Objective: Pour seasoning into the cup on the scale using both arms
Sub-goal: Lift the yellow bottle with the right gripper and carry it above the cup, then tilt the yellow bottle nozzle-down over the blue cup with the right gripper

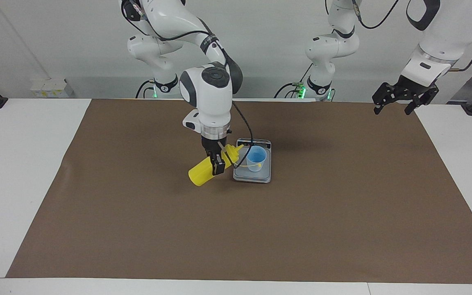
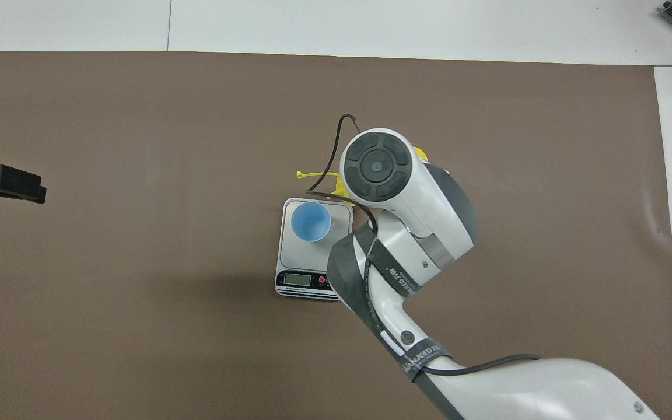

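My right gripper (image 1: 218, 162) is shut on the yellow seasoning bottle (image 1: 201, 172) and holds it tilted well above the mat, beside the scale (image 1: 242, 174). The nozzle points up toward the rim of the light-blue cup (image 1: 256, 158), which stands upright on the scale. The tethered cap hangs by the cup. In the overhead view the right wrist hides the gripper and most of the bottle; only the cap tether (image 2: 307, 174), the cup (image 2: 311, 221) and the scale (image 2: 304, 262) show. My left gripper (image 1: 398, 100) waits open, raised at the left arm's end of the table, and also shows overhead (image 2: 3, 182).
A brown mat (image 1: 342, 205) covers most of the white table (image 1: 23, 164). The scale's dark display strip (image 1: 253, 143) faces the robots. Nothing else lies on the mat.
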You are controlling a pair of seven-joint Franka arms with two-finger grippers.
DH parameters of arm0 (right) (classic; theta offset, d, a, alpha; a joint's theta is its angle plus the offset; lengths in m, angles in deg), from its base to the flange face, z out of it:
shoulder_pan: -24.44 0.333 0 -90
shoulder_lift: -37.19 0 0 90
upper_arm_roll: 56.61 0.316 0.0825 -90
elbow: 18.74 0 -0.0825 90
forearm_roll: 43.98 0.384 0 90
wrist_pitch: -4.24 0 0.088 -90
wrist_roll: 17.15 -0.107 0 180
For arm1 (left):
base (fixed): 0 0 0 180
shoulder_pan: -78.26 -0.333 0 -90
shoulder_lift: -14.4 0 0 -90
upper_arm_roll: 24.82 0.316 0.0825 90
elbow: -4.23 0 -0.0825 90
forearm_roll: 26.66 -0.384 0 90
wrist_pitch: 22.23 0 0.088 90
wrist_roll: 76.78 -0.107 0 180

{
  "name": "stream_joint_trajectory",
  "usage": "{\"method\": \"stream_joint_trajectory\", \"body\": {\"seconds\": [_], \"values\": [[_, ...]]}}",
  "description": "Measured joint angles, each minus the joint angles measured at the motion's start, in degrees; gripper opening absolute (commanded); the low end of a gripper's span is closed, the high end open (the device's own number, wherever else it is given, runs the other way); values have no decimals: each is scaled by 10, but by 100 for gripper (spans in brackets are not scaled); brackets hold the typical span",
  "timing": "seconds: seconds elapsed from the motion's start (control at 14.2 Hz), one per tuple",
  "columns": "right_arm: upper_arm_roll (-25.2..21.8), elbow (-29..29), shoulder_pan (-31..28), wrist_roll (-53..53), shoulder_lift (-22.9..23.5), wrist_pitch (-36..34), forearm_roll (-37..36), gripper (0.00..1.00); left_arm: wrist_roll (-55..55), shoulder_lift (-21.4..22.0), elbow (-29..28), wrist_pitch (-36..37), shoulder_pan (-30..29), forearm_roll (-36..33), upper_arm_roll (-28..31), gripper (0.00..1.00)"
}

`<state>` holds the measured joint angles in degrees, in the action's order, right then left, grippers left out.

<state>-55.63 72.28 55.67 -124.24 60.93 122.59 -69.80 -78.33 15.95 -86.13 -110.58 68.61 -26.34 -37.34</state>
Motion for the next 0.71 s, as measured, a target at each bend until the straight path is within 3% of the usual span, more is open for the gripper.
{"method": "stream_joint_trajectory", "body": {"seconds": [0.71], "values": [[0,-4,49,-36,13,-15,-218,17,0,0,-1,0,4,0,0,100]]}}
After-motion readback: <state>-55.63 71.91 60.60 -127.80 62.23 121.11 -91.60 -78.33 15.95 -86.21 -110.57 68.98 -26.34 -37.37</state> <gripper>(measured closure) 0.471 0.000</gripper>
